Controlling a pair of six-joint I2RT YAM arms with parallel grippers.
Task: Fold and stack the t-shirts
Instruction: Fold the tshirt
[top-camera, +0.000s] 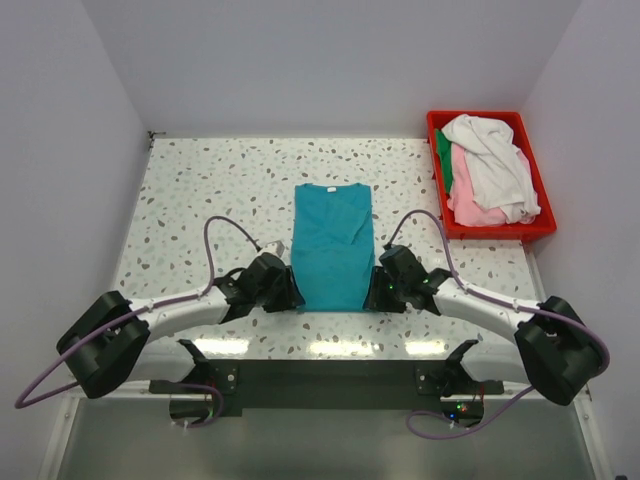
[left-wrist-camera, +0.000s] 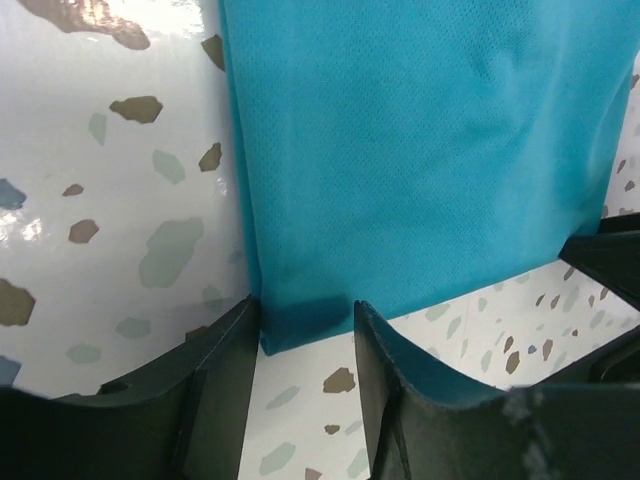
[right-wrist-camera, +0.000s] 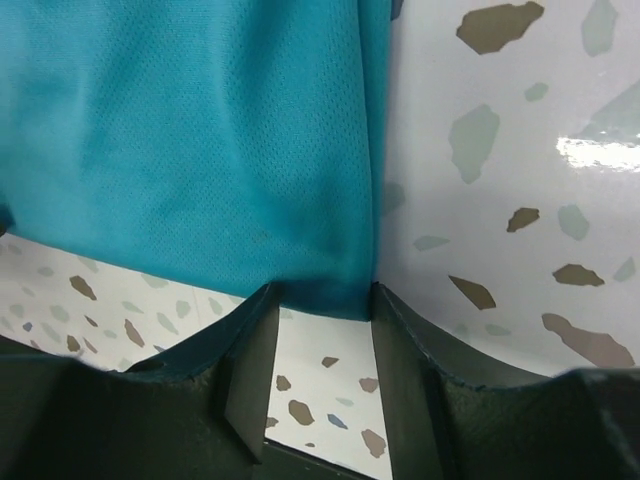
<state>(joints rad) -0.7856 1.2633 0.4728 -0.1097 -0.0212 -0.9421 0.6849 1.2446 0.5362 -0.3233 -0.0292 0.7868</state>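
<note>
The teal t-shirt (top-camera: 333, 245) lies flat on the speckled table, folded into a long rectangle with its collar at the far end. My left gripper (top-camera: 293, 296) is open at the shirt's near left corner (left-wrist-camera: 300, 320), which sits between the fingertips. My right gripper (top-camera: 374, 297) is open at the near right corner (right-wrist-camera: 335, 290), which also sits between its fingertips. Neither is closed on the cloth. White (top-camera: 492, 160), pink (top-camera: 468, 200) and dark green (top-camera: 441, 155) t-shirts lie piled in the red bin.
The red plastic bin (top-camera: 494, 231) stands at the table's far right corner. White walls close in the table on the left, back and right. The speckled tabletop (top-camera: 210, 190) lies to the left of the teal shirt.
</note>
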